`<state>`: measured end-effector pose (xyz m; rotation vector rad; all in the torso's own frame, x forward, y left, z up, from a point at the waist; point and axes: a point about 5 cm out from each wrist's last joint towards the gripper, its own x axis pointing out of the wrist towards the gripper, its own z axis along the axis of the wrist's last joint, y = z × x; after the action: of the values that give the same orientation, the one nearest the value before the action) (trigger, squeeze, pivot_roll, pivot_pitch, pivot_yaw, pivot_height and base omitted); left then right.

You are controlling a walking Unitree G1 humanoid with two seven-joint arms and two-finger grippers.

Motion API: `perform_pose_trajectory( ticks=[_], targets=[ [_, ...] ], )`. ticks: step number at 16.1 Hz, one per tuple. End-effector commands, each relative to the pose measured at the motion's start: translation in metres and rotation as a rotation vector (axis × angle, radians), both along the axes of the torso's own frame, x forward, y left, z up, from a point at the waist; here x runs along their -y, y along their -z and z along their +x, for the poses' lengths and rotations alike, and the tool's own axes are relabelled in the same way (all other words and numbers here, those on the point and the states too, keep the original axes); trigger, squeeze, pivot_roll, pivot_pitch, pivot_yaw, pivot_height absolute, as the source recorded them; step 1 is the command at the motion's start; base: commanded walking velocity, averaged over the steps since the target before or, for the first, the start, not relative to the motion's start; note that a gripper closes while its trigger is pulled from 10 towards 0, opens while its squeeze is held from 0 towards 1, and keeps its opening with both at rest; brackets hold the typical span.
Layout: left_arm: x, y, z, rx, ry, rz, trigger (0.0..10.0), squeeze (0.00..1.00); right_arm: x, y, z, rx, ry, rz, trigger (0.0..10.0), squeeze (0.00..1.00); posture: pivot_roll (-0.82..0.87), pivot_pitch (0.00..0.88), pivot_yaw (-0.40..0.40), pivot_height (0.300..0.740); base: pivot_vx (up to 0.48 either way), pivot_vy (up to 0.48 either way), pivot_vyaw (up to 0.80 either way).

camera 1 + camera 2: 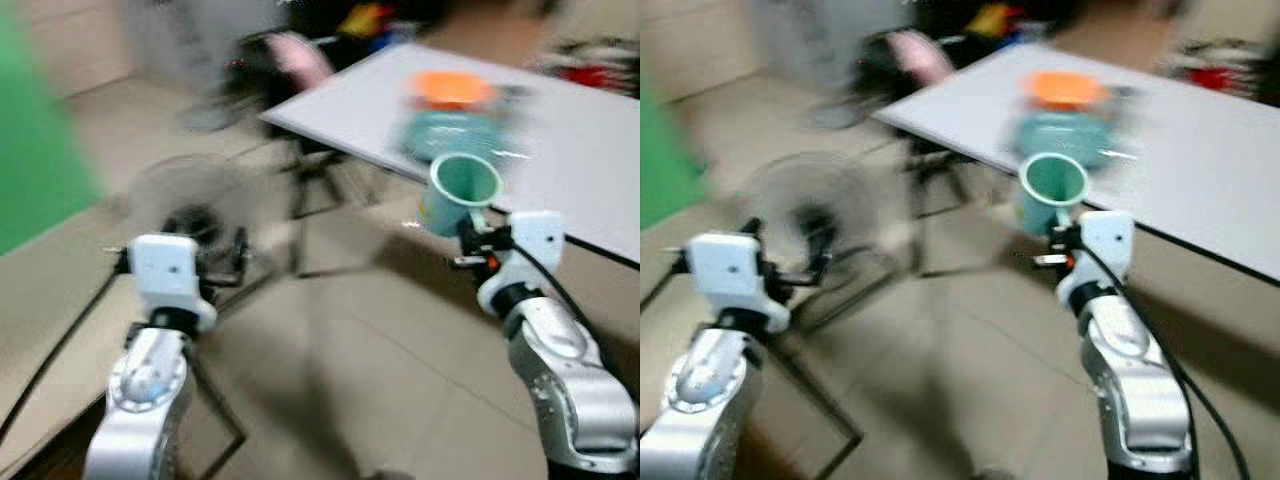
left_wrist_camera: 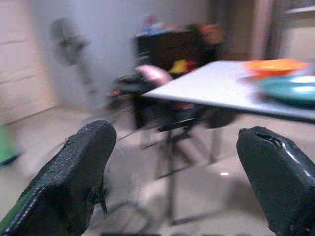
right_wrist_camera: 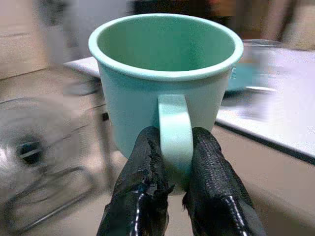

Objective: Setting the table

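While I've got the right gripper [image 3: 174, 160] pinched shut on the handle of the mug [image 3: 165, 78], the job for now is just carrying it to the table [image 1: 590, 150] without slopping it around. The mug sits upright, mouth up, in the air just short of the table's near edge, so it hasn't landed yet. Both fingers [image 3: 142, 177] squeeze the handle from either side, and that's a skinny thing to hold by. My guess is the mug could swing on it if I jerk the arm, so I'd walk in slow, keep the wrist level, clear the table edge first and only then lower.

On the table past the mug there's a teal plate [image 1: 450, 132] with an orange bowl [image 1: 452, 88] beyond it. I'd set the mug down beside the plate, not touching it.

The left gripper [image 2: 177, 187] is spread wide with nothing in it, held out over the floor, well apart from the table. A floor fan [image 1: 185, 200] stands just ahead of that arm, on the left of the table, so I'd watch the feet there.

Everything's smeared with motion blur. Can't tell if the bowl is stacked on the plate or just behind it, and the clutter beyond the table's far side is unreadable. Can't see if anything's in the mug's bottom.
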<state>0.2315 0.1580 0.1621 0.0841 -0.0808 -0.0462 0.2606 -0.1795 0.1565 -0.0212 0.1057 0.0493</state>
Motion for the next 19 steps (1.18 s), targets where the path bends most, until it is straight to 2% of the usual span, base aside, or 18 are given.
perform_pose_trajectory(
  ticks=[1, 5, 7, 10, 19],
  targets=[
    [-0.004, -0.003, 0.002, 0.010, -0.006, 0.015, 10.0, 0.00, -0.002, -0.007, 0.001, 0.035, -0.002, -0.001, 10.0, 0.00, -0.15, 0.000, 0.058, 0.740, 0.000, -0.360, -0.79],
    [-0.001, -0.003, 0.006, 0.013, 0.009, 0.008, 10.0, 0.00, 0.007, -0.006, 0.001, 0.030, 0.040, -0.005, 10.0, 0.00, -0.16, 0.000, 0.074, 0.740, 0.000, -0.352, -0.79],
    [-0.002, -0.002, 0.005, 0.005, 0.000, -0.028, 10.0, 0.00, 0.012, -0.004, -0.002, 0.011, 0.085, 0.005, 10.0, 0.00, -0.16, 0.000, 0.076, 0.740, 0.000, 0.000, -0.79],
    [-0.005, 0.002, 0.005, -0.014, 0.007, -0.014, 10.0, 0.00, 0.013, -0.001, -0.007, -0.006, 0.116, 0.005, 10.0, 0.00, -0.17, 0.000, 0.079, 0.740, 0.000, 0.000, -0.79],
    [-0.001, 0.001, 0.006, -0.010, 0.038, -0.029, 10.0, 0.00, 0.017, -0.010, 0.005, 0.028, 0.108, -0.016, 10.0, 0.00, -0.16, 0.000, 0.078, 0.740, 0.336, 0.000, -0.79]
  ],
)
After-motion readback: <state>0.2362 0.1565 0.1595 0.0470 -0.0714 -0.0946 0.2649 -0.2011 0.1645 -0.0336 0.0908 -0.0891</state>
